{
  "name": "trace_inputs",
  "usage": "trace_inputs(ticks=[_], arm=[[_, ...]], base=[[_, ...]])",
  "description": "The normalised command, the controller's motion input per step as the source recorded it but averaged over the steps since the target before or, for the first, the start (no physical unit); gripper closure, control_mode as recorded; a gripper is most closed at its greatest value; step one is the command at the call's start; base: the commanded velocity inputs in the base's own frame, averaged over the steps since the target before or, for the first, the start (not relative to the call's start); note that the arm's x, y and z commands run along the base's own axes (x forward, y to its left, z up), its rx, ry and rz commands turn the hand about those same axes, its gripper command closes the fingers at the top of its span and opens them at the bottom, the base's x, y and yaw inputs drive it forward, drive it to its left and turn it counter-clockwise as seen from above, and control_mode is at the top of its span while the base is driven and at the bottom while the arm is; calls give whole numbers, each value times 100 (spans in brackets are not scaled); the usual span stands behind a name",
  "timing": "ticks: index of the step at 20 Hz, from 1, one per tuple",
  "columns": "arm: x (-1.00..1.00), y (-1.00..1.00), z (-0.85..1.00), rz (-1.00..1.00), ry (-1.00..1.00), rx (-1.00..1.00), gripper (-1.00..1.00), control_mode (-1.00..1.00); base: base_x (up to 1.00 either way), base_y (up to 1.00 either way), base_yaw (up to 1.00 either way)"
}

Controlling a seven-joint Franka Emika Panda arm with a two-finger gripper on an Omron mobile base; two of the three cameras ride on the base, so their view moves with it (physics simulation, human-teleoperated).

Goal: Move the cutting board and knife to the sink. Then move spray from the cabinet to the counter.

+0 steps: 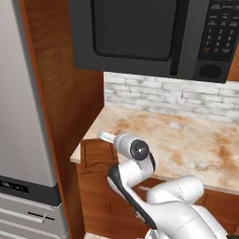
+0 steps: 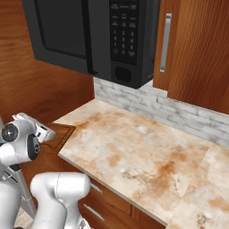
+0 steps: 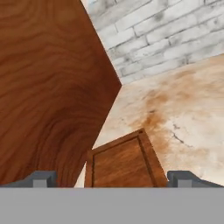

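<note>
End effector wide open, empty, above flat dark-brown grooved wooden cutting board at bench corner; board's flat, so fingers prob. slip off.

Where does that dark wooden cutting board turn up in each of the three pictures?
Left base view: the cutting board lies at the counter's near left corner, partly behind the arm.
Right base view: it sits at the left edge, beside the robot's hand.
Hand view: bottom centre, between the two fingertips.
Shared landmark: the white brick wall behind the counter.
</note>
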Motion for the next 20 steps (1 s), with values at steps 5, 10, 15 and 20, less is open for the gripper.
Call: trace_inputs(ticks=[5, 10, 15, 20], arm=[[-45, 6, 29, -34, 0, 8, -100, -100], [-53, 3, 38, -28, 0, 10, -100, -100], [-49, 4, 6, -11, -9, 15, -100, -100], [-18, 0, -11, 0, -13, 31, -100, -100]], base=[[0, 0, 0], [0, 0, 0], [0, 0, 0], [0, 0, 0]])
